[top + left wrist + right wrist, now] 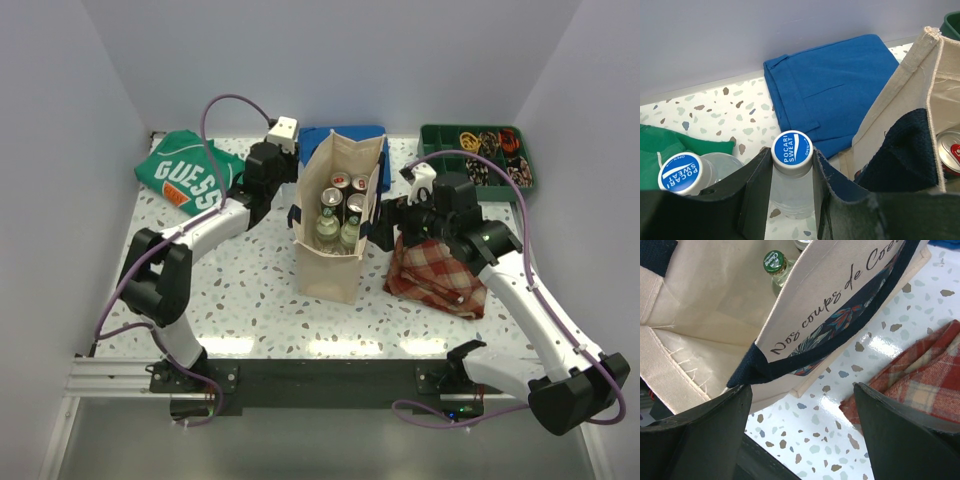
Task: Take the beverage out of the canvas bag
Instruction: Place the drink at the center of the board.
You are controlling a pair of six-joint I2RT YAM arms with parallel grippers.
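Canvas bag (328, 272) stands upright mid-table, mouth open upward, betw the two arms. Inside: cans (346, 192) toward far end, two green-capped bottles (338, 232) at near end. All stand w/ long axis vertical, so access looks top-down only.

L claw (792, 165) is at bag's left side, opening around a Pocari Sweat bottle (792, 147) that's outside the bag over bare table. A 2nd Pocari bottle (680, 172) is just left of it.

R claw (802, 390) has jaws wide apart, empty, at bag's right rim; navy handle (747, 375) corner just over one finger. Remaining drinks lie left of it, down inside.

Judgement: R arm is free and close; must clear rim, then drop straight in.

Plaid cloth (920, 375) lies right of bag. Tray (428, 130) far right holds small bits, can't ID.
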